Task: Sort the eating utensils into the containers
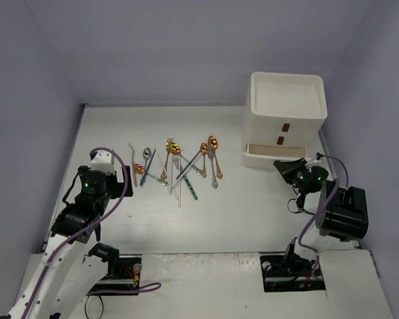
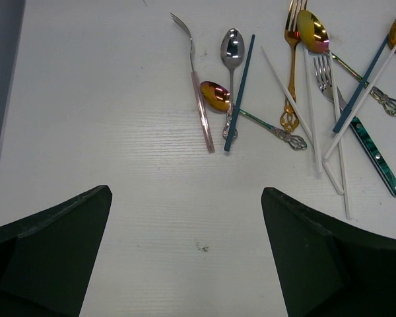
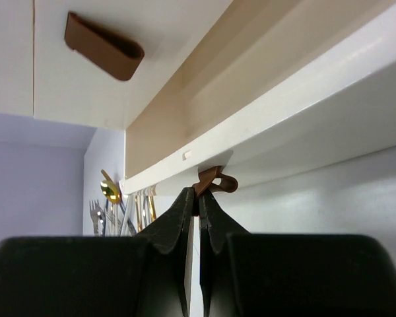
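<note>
Right fingers (image 3: 179, 221) pinched shut on the brown handle (image 3: 215, 181) of the bottom drawer (image 1: 259, 158). Drawer sits slightly out of the cream cabinet (image 1: 284, 118), at far right of counter (image 1: 239, 212). Left fingers (image 2: 49, 254) spread wide, holding nothing, over bare counter just short of the utensils (image 1: 178, 166). Utensils lie in a loose, overlapping cluster mid-counter.

Your white bench (image 1: 239, 219) sits boxed in by plain lavender-grey walls: a back wall (image 1: 173, 46) along its far edge, a left wall (image 1: 26, 119) and a right wall (image 1: 379, 80) along its side edges. The light is soft and diffuse.
</note>
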Tool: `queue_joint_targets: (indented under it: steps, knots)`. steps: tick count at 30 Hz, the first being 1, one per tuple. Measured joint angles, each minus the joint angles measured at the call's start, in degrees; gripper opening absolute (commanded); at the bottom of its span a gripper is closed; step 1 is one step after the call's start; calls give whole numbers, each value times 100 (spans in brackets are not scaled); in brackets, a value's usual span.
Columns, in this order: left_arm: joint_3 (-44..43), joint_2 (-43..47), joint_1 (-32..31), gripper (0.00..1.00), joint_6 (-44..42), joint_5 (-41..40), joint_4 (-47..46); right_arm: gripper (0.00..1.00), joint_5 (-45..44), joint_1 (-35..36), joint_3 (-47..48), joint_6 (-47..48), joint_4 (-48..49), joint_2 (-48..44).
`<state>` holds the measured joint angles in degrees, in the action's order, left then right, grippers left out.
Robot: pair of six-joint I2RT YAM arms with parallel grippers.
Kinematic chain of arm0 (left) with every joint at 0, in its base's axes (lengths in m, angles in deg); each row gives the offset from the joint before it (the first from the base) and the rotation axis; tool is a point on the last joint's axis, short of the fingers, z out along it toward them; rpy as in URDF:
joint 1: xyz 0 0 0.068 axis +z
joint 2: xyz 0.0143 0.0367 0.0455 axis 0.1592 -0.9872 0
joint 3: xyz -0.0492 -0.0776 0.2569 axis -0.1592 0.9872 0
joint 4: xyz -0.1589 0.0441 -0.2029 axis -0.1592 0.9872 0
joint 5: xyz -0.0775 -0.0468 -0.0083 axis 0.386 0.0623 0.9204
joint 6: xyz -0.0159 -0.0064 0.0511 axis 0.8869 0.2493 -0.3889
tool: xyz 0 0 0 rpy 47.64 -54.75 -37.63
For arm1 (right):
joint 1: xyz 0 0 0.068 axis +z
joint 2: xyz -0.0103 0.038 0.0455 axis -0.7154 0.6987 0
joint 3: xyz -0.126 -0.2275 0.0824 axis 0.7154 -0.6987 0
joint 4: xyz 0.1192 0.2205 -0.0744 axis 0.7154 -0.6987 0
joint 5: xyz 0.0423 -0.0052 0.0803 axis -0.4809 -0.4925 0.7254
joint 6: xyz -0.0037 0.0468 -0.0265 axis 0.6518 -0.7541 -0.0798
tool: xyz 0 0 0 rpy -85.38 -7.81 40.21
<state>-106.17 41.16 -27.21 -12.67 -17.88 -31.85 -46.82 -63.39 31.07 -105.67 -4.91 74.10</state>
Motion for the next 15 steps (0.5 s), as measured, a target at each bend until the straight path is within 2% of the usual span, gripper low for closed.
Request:
queue_joint_targets:
  steps: [9,15]
  knots:
    - [0,11,-47,96,2,-24,0,0,-74,-30,-683,623,-1204,-1494]
    - [0,6,-111,96,1,-22,0,0,-117,-86,-883,748,-1625,-1923]
